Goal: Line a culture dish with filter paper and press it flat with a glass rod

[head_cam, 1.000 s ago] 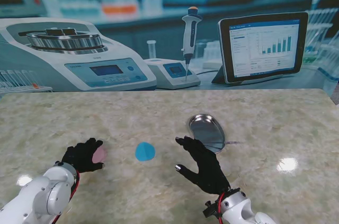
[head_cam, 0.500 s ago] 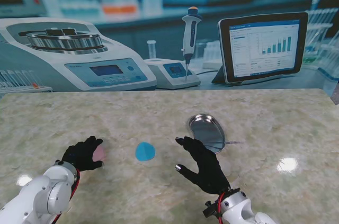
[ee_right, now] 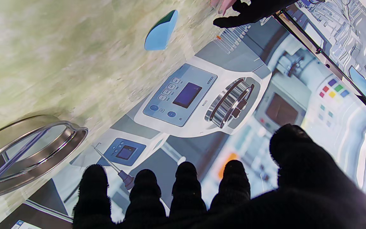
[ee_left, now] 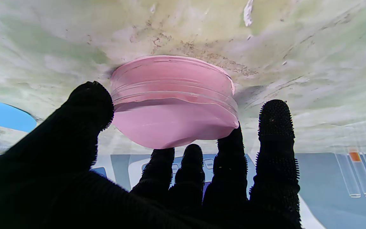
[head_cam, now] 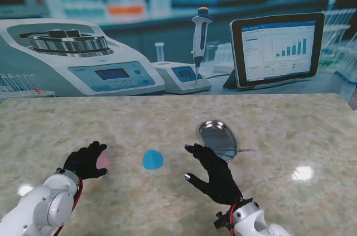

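Observation:
A pink culture dish (head_cam: 104,160) (ee_left: 173,98) sits on the marble table at the left. My left hand (head_cam: 83,160) (ee_left: 113,197) cups it, with the thumb (ee_left: 87,105) against one side and a fingertip (ee_left: 230,136) touching the opposite rim. A blue filter paper (head_cam: 153,159) (ee_right: 160,31) lies creased between my hands. The glass rod (head_cam: 241,150) (ee_right: 14,159) rests across a steel tray (head_cam: 211,129) (ee_right: 59,149). My right hand (head_cam: 215,174) (ee_right: 202,197) hovers open, fingers spread, just nearer to me than the tray.
Along the table's far edge runs a printed lab backdrop showing a centrifuge (head_cam: 72,52), a pipette (head_cam: 199,41) and a tablet screen (head_cam: 277,49). The marble top (head_cam: 290,130) stretches to the right of the tray.
My left hand has shifted slightly to the left and still covers part of the pink dish. The right hand, paper, tray and rod have not moved.

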Robot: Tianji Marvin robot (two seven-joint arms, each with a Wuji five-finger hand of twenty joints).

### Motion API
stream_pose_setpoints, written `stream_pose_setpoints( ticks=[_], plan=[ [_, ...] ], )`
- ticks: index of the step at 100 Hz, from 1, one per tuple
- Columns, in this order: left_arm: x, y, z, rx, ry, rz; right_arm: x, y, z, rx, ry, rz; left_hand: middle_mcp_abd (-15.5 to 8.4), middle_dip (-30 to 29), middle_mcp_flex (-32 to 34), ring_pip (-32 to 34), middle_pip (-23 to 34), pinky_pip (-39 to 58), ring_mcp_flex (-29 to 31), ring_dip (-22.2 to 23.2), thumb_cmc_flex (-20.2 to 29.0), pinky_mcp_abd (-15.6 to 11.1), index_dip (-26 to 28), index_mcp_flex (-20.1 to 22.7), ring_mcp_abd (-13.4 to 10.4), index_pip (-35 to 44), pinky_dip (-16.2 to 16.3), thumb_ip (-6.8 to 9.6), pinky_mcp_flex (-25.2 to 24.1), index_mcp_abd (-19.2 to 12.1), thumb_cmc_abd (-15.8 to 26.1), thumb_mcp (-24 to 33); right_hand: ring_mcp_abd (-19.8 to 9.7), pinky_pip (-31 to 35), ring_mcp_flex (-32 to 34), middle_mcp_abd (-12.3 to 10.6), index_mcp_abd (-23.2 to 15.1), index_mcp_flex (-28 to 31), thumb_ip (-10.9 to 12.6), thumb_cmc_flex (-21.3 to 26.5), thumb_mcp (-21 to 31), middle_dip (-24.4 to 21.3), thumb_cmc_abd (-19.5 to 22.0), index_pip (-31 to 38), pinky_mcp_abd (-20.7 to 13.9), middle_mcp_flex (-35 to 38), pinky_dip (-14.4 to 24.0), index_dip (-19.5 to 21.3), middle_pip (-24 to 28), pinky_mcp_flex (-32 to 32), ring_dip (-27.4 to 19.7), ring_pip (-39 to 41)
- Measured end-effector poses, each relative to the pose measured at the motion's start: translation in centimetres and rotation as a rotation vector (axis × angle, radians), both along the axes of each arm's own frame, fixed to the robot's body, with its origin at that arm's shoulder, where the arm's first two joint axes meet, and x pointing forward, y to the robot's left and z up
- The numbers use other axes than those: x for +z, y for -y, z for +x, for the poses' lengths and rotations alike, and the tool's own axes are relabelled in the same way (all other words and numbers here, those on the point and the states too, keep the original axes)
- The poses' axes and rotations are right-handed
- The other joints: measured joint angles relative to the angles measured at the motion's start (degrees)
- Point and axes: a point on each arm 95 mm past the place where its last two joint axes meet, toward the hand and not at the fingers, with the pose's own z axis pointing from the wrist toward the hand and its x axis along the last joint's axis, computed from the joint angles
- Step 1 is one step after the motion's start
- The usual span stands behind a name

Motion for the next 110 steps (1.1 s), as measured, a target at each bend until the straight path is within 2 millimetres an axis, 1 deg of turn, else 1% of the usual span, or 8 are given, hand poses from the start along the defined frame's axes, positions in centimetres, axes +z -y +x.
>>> stream_pose_setpoints(
  ticks=[30,58,68,72,110],
  plan=[
    [1.0,-0.1,0.0,0.0,0.024,-0.014,0.0,0.0,0.0,0.0,0.0,0.0,0.04,0.0,0.0,0.27,0.01,0.51,0.0,0.32,0.0,-0.32,0.57,0.0,0.09,0.66,0.0,-0.01,0.63,0.03,-0.04,0.0,0.0,0.02,0.0,0.0,0.0,0.0,0.0,0.0,0.0,0.0,0.0,0.0,0.0,0.0,0.0,0.03,0.0,0.0,0.0,0.0],
    [1.8,-0.8,0.5,0.027,0.047,-0.019,0.0,0.0,0.0,-0.002,0.001,0.001,0.1,0.0,0.0,0.52,0.09,1.17,0.0,0.55,0.0,-0.32,0.61,0.0,0.14,0.77,0.0,-0.01,1.1,0.12,-0.04,0.0,0.0,0.03,0.0,0.0,0.0,0.0,0.0,0.0,0.0,0.0,0.0,0.0,0.0,0.0,0.0,0.07,0.0,0.0,0.0,0.0],
    [2.0,-1.3,0.8,0.048,0.055,-0.023,0.0,0.1,0.0,-0.003,0.0,0.001,0.59,-0.01,0.0,0.6,0.1,1.27,0.0,0.59,0.0,-0.32,0.61,0.0,0.17,1.17,0.0,-0.02,1.21,0.15,-0.04,0.0,0.0,0.04,0.0,0.0,0.0,0.0,0.0,0.01,0.0,0.0,0.0,0.0,0.0,0.0,0.0,0.08,0.0,0.0,0.0,0.0],
    [2.0,-1.5,1.0,0.057,0.058,-0.024,0.0,0.1,0.0,-0.003,0.001,0.001,0.66,-0.02,0.0,0.61,0.1,1.27,0.0,0.6,0.0,-0.32,0.61,0.0,0.18,1.36,0.0,-0.02,1.21,0.62,-0.04,0.0,0.0,0.04,0.0,0.0,0.0,0.0,0.0,0.01,0.0,0.0,0.0,0.0,0.0,0.0,0.0,0.08,0.0,0.0,0.0,0.0],
    [2.5,-4.0,3.2,0.164,0.074,-0.007,0.1,0.1,0.0,-0.006,0.001,0.0,0.68,-0.57,0.01,0.97,0.13,1.49,0.0,0.72,0.0,-0.33,0.66,0.0,0.24,1.46,0.0,-0.03,1.3,0.65,-0.04,0.0,0.0,0.05,0.0,0.0,0.0,0.0,0.0,0.01,0.0,0.0,0.0,0.0,0.0,0.0,0.0,0.11,0.0,0.0,0.0,0.0]
  ],
)
